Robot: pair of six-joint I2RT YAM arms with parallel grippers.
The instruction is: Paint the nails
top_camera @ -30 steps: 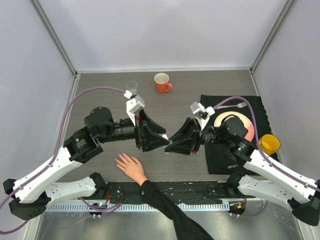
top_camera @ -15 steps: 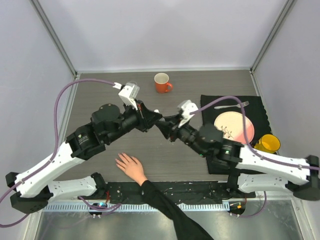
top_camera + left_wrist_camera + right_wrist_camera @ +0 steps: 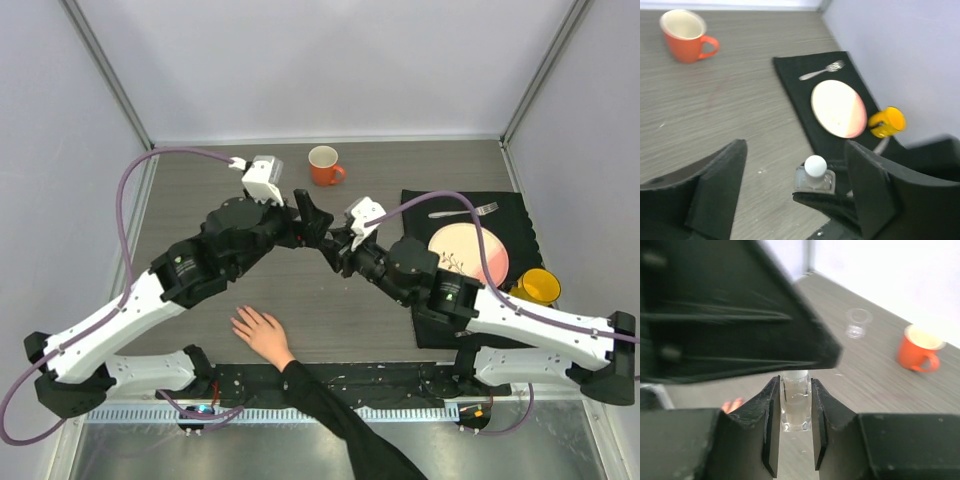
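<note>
A small clear bottle (image 3: 796,402) with a white cap (image 3: 815,165) hangs above the table's middle, and my right gripper (image 3: 795,383) is shut on its glass body. My left gripper (image 3: 796,152) is open, its two fingers standing wide on either side of the cap without touching it. From above, the left gripper (image 3: 315,228) and the right gripper (image 3: 338,250) meet tip to tip and hide the bottle. A bare hand (image 3: 262,335) with a black sleeve lies flat near the front edge with its fingers spread. Its nails are too small to make out.
An orange mug (image 3: 324,165) stands at the back centre, with a clear cup (image 3: 858,322) to its left. On the right, a black mat (image 3: 435,310) carries a pink-and-cream plate (image 3: 468,255) and a fork (image 3: 462,211). A yellow cup (image 3: 540,288) sits at its right edge.
Both grippers have moved together from the table's middle toward the back. The left gripper's jaws closed near the bottle's cap, then opened wide again. The hand has stayed still.
</note>
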